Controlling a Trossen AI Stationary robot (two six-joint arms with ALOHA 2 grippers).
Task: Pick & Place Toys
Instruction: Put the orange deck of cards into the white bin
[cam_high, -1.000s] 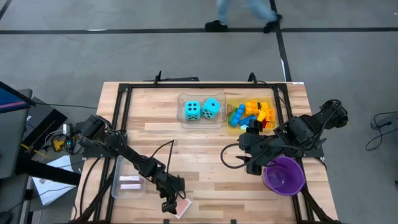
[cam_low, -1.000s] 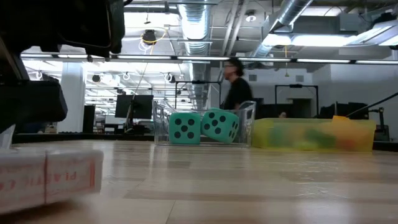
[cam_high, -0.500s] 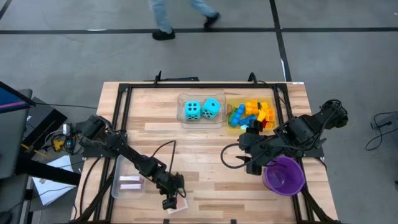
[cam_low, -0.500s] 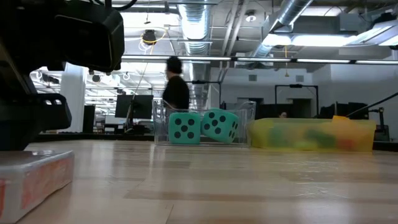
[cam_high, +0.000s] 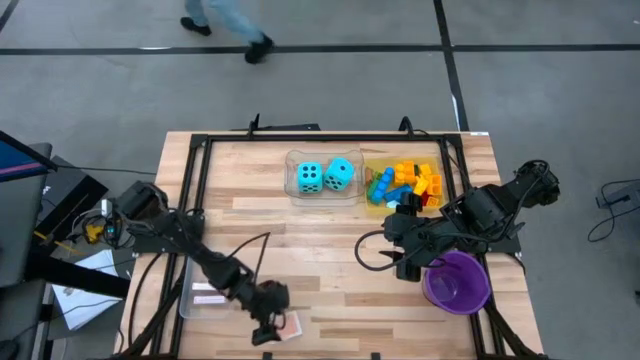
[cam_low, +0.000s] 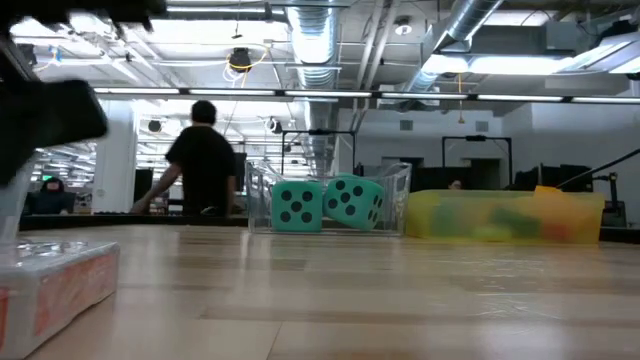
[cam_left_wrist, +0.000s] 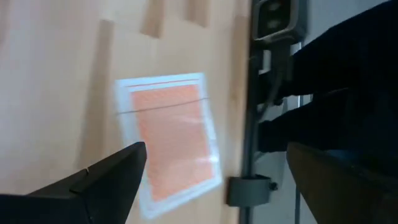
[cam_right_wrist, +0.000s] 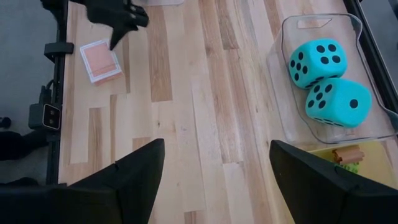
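An orange pack of cards in a clear wrapper lies flat on the table by the near edge (cam_high: 288, 325); the low view shows it at the left (cam_low: 55, 285). My left gripper (cam_high: 262, 330) hovers open just above it and to its left, and nothing sits between its fingers (cam_left_wrist: 216, 152). Two turquoise dice (cam_high: 323, 175) sit in a clear tray at the far side. Coloured bricks (cam_high: 408, 185) fill the yellow tray beside them. My right gripper (cam_high: 405, 262) hangs open high over the right half (cam_right_wrist: 217, 146).
A clear tray (cam_high: 205, 295) holding pink tiles lies near the left edge. A purple bowl (cam_high: 457, 282) stands at the near right under the right arm. A black frame rail (cam_left_wrist: 249, 124) runs along the near edge. A person (cam_low: 200, 160) walks beyond the far side.
My left gripper has barely moved from just above the orange pack, staying open. The pack shifted a little early in the second and now lies still. A person has walked leftward behind the table.
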